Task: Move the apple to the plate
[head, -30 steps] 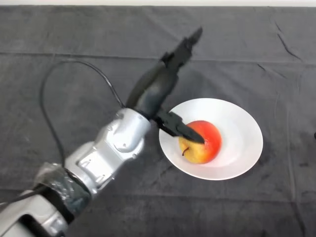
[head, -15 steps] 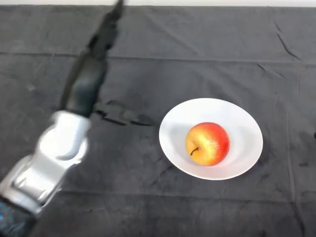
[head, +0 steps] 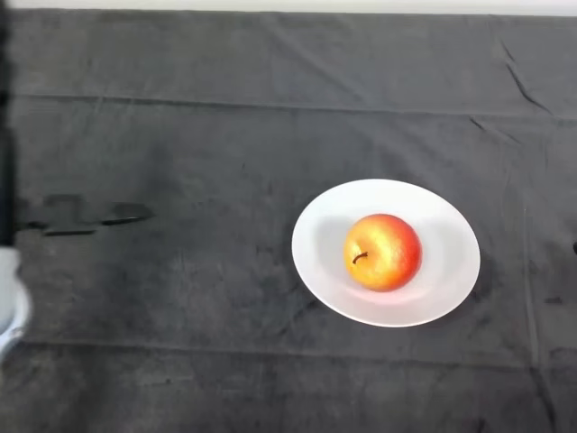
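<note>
Dark cloth; arm at left edge.

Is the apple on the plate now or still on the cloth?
On the plate. The apple sits inside the white plate, near its middle, stem facing up toward the camera, with white rim showing all around it.

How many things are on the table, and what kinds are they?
apple: 1
plate: 1
Total: 2
</note>
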Available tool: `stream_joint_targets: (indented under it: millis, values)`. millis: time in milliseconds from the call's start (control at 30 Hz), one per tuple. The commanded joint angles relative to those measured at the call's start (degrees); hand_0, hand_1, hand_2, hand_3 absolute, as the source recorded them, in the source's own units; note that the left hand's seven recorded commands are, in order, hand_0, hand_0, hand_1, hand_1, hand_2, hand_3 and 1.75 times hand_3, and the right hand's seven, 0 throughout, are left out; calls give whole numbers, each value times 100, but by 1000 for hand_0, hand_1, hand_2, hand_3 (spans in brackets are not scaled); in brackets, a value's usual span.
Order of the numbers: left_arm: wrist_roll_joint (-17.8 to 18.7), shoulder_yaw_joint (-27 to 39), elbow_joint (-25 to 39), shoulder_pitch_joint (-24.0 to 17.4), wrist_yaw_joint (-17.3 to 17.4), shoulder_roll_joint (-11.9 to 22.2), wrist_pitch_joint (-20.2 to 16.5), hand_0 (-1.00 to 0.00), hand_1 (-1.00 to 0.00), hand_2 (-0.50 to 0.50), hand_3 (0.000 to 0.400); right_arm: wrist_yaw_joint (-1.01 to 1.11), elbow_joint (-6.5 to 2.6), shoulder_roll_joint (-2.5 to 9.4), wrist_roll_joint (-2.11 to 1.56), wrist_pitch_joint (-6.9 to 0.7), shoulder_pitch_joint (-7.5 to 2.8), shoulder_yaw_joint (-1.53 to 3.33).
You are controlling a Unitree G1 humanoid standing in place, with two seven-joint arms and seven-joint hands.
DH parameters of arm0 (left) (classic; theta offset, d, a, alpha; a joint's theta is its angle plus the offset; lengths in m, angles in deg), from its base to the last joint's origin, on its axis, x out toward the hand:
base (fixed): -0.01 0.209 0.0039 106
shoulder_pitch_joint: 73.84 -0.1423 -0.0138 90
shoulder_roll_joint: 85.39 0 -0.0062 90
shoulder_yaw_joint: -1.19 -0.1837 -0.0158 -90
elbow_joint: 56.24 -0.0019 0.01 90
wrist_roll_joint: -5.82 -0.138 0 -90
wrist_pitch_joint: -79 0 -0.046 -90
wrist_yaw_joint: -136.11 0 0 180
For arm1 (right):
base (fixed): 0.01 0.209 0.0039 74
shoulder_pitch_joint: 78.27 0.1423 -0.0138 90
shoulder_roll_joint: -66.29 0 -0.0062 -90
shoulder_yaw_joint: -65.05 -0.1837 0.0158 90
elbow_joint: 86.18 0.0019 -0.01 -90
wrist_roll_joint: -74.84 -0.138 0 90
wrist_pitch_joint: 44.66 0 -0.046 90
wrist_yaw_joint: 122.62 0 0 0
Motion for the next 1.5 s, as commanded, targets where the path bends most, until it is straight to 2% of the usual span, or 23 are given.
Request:
stream_joint_targets:
  millis: [33,233,500,633,1033,1500]
  values:
    - [16,298,103,-212,-124,212,225,0,0,0,0,-33,126,-72,16,-1,-108,-131]
    - [120,977,-66,-442,-246,206,415,0,0,0,0,-36,128,-72,14,-2,-109,-132]
    - [-62,1508,-522,-319,-539,12,652,0,0,0,0,-36,127,-73,13,-4,-108,-133]
    - [-198,1658,-710,-249,-690,-127,788,0,0,0,0,-36,125,-74,12,-5,-108,-133]
    - [-353,1954,-1143,-17,-851,-382,1108,0,0,0,0,-33,118,-78,11,-9,-104,-134]
    - [-547,2005,-1316,132,-827,-558,1246,0,0,0,0,-29,111,-80,11,-10,-102,-134]
